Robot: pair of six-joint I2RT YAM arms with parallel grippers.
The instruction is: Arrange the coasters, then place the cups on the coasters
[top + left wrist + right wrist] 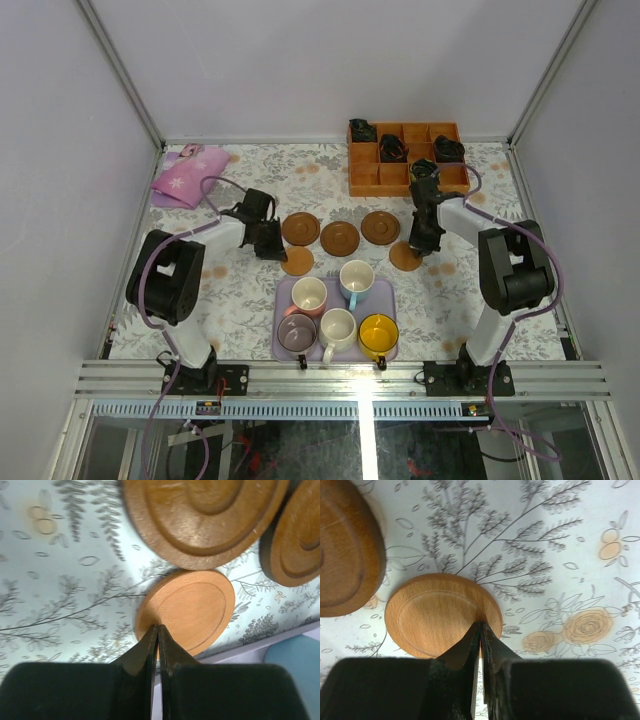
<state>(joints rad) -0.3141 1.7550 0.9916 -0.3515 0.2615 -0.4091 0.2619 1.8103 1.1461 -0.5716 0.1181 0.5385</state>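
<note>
**Two-arm coaster layout, both arms at work.** We found the left hand (158, 628) closed, its fingertips together on the near rim of the left pale coaster (187, 607). This coaster lay flat on the counter (230, 300) between a darker coaster (200, 520) on its far side and the edge of the lavender tray (386, 297) on its near side, close to both. The right hand (481, 625) was likewise closed, tips on the near rim of the right pale coaster (437, 615), with another darker coaster (345, 555) just beside it. We could not tell whether either hand pinched the rim or merely pressed on it. The three darker coasters formed a shallow arc beyond the tray, and all five cups (337, 327) stood packed in the tray, none on a coaster. We judged the chief hazard to be slip: closed tips bearing on a raised rim offer little purchase, so a sideways push could let the disc skid free or tip up on its edge. A second hazard was crowding: the left pale coaster, driven a little too far, could shove its darker neighbour out of line or ride onto the tray lip. Finally, coasters set this close together would give the handles little room, and cups packed so tightly could knock one another when one is lifted.
</note>
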